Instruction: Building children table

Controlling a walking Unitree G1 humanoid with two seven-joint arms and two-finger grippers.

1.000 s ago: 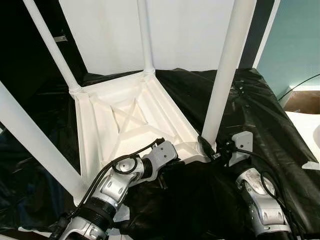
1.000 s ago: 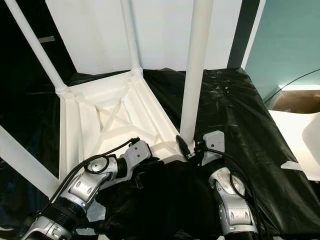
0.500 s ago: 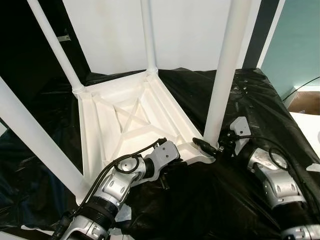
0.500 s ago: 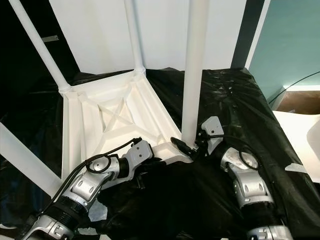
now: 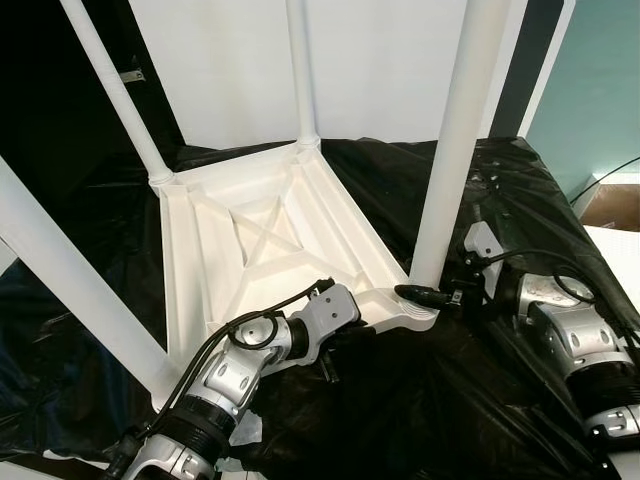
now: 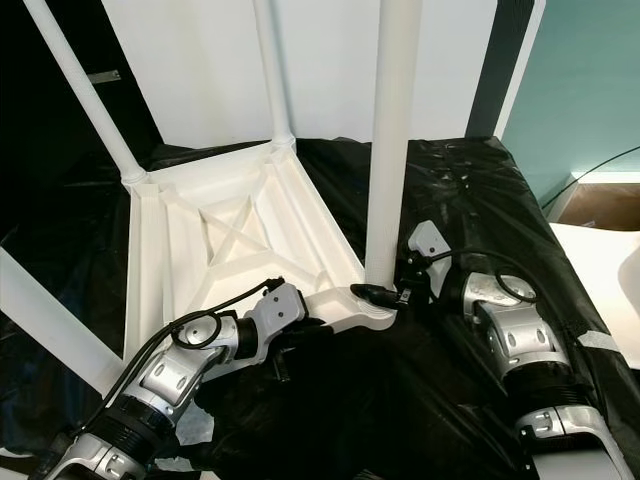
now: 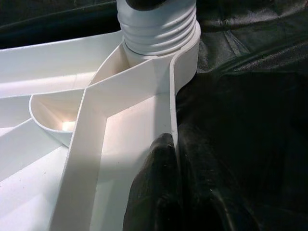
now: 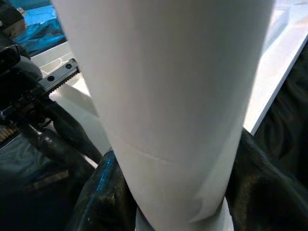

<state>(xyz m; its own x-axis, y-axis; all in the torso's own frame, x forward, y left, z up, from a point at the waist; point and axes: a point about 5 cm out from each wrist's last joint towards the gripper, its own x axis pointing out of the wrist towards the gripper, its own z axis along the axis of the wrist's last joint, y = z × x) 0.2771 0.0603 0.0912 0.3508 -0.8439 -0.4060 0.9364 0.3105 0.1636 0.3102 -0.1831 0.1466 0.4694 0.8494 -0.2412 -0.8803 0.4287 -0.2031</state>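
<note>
The right gripper (image 5: 418, 293) hugs the bottom of the tall white leg (image 5: 447, 180) at centre frame, while the left gripper (image 7: 159, 192) pinches the upside-down table's rim (image 7: 174, 115).

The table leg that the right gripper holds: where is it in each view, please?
Left eye view: table leg, right of centre.
Right eye view: centre.
Left wrist view: its ribbed base, by the rim.
Right wrist view: close up.
Shared landmark: the upturned white tabletop.

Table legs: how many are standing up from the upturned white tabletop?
4, one per corner: far left, far middle, near right at the right gripper, near left. None seems hidden.
</note>
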